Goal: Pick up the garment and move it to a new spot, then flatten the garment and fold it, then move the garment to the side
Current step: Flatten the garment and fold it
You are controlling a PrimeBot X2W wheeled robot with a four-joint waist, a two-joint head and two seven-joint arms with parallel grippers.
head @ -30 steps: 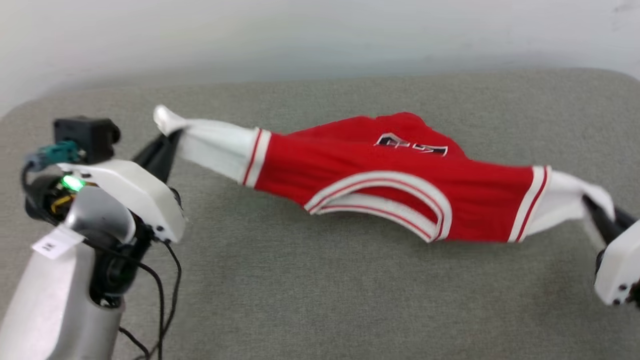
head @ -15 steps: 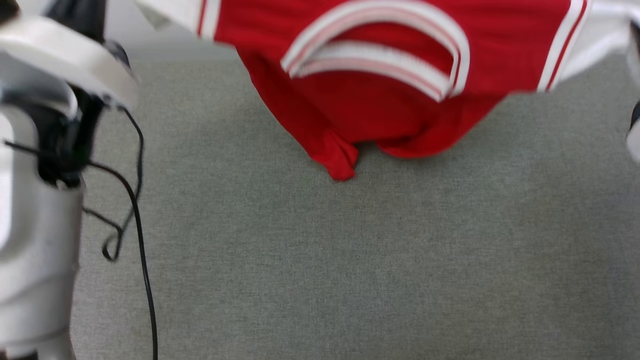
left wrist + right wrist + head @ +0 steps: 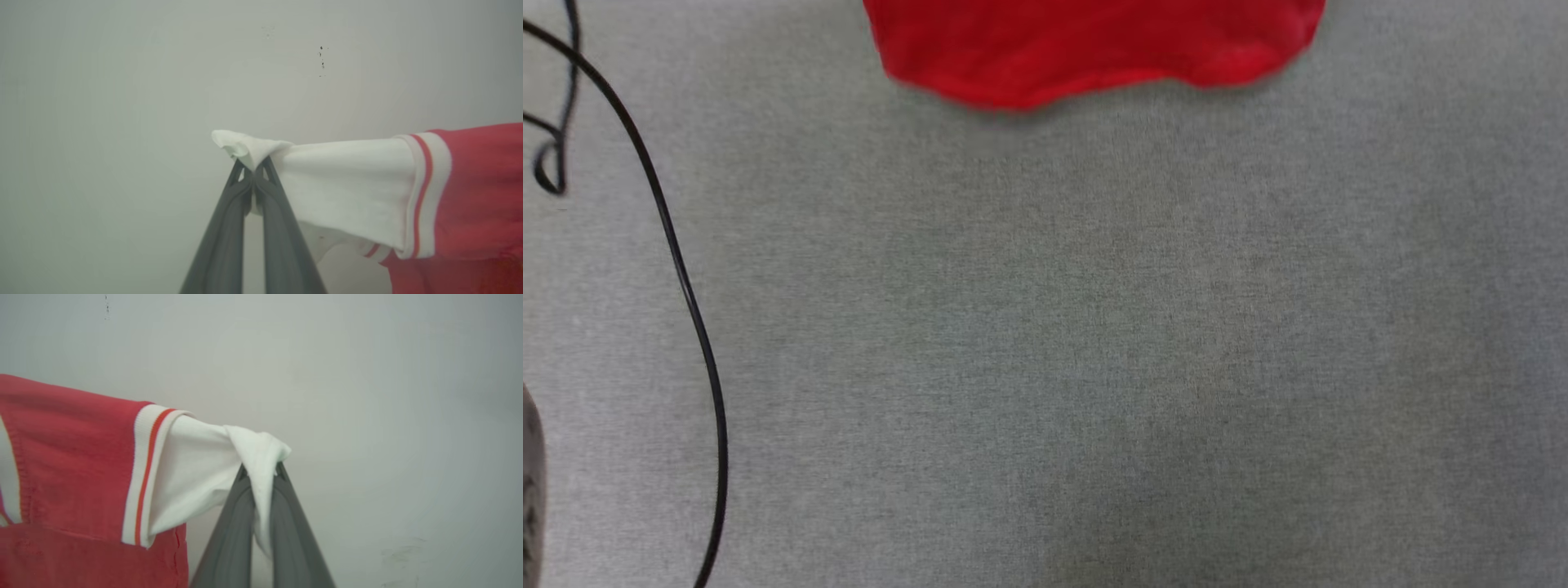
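Observation:
The garment is a red jersey with white short sleeves and red-white striped trim. Its red lower hem (image 3: 1094,49) hangs into the top of the head view, above the grey fabric surface (image 3: 1045,343). In the left wrist view my left gripper (image 3: 253,171) is shut on the tip of one white sleeve (image 3: 347,192), with the red body (image 3: 482,196) stretching off to the right. My right gripper (image 3: 261,469) pinches the other white sleeve (image 3: 196,473), shut on it, and the red body (image 3: 69,457) hangs to its left.
A black cable (image 3: 686,294) curves down the left side of the head view over the grey surface. A plain pale wall (image 3: 122,81) stands behind both grippers in the wrist views.
Both grippers have lifted the garment off the surface by its sleeves. It now hangs, and only its hem shows at the top of the head view. The head camera has also shifted.

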